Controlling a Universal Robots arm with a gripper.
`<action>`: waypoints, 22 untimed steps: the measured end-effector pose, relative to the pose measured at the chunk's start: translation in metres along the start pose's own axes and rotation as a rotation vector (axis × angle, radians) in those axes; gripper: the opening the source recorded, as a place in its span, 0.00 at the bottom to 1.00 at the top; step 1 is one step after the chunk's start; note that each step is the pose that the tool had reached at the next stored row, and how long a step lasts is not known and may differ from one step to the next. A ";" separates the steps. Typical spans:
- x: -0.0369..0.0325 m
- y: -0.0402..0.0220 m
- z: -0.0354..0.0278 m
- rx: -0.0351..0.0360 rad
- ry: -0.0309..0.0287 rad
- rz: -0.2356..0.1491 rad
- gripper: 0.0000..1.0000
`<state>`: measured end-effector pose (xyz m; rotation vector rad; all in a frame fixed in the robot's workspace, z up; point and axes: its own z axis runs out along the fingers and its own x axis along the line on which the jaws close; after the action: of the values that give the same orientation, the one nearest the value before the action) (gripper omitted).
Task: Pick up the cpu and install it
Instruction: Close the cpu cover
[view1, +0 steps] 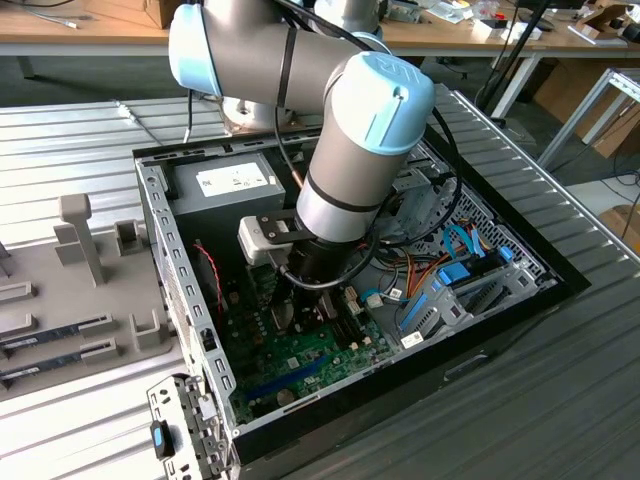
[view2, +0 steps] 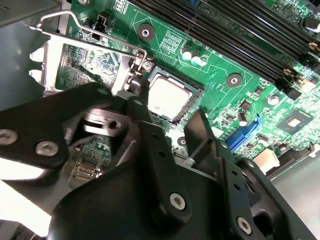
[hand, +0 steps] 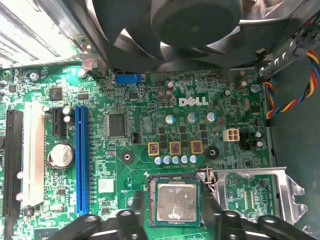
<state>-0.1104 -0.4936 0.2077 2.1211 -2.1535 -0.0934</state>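
The cpu (hand: 176, 201) is a small square chip with a silvery-grey top, lying flat in its socket on the green motherboard (hand: 125, 145). The cpu (view2: 169, 96) also shows in the second wrist view, with black socket edge visible beside it. My gripper (hand: 175, 196) hangs low over the socket, one black finger on each side of the chip and small gaps between. In the second wrist view my gripper (view2: 170, 106) is open. The socket's metal load plate (hand: 250, 192) is swung open to one side. In the exterior view the arm's wrist (view1: 305, 265) reaches down into the computer case.
A large black fan (hand: 175, 30) overhangs the board near the socket. The grey power-supply box (view1: 225, 185) sits at the case's far end, coloured cables (view1: 450, 275) on the exterior view's right. Memory sticks (view1: 60, 335) lie on a grey tray outside the case.
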 end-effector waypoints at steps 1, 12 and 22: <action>0.0000 0.0000 0.0000 0.0000 0.0000 0.000 0.58; -0.0034 -0.0017 0.0071 -0.0008 0.0102 0.001 0.58; -0.0035 -0.0018 0.0073 -0.0005 0.0133 0.002 0.45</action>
<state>-0.1095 -0.4904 0.2000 2.1136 -2.1476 -0.0794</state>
